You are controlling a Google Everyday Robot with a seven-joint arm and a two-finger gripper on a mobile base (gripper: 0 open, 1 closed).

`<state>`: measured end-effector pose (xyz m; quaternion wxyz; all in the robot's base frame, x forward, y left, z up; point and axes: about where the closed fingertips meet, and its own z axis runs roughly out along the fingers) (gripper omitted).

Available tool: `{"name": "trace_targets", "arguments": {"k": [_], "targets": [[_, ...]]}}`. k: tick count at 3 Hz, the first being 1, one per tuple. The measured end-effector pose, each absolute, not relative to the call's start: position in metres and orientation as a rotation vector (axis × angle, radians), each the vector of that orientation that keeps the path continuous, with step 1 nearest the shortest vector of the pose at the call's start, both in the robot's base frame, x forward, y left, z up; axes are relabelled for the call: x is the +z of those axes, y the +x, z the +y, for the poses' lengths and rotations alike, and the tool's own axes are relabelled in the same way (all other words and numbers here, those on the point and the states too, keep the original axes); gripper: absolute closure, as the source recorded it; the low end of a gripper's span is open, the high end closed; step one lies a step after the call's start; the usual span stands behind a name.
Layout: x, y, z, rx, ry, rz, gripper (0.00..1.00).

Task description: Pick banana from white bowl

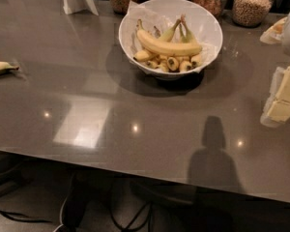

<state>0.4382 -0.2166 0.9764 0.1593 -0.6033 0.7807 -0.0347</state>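
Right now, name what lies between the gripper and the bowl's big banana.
Camera view: gripper at right edge; between it and the banana, only the rim of the white bowl and bare table.

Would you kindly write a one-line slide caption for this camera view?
Large banana atop smaller bananas in the white bowl; end effector at the right edge, apart from it.

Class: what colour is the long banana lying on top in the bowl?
Yellow banana, camera view; the gripper sits at the right edge.
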Motion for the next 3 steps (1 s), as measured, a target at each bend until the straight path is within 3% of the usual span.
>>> {"name": "trace_targets", "arguments": {"k": [3], "targets": [[0.982, 0.452, -0.205, -0.117, -1.692, 2.037, 0.00]]}}
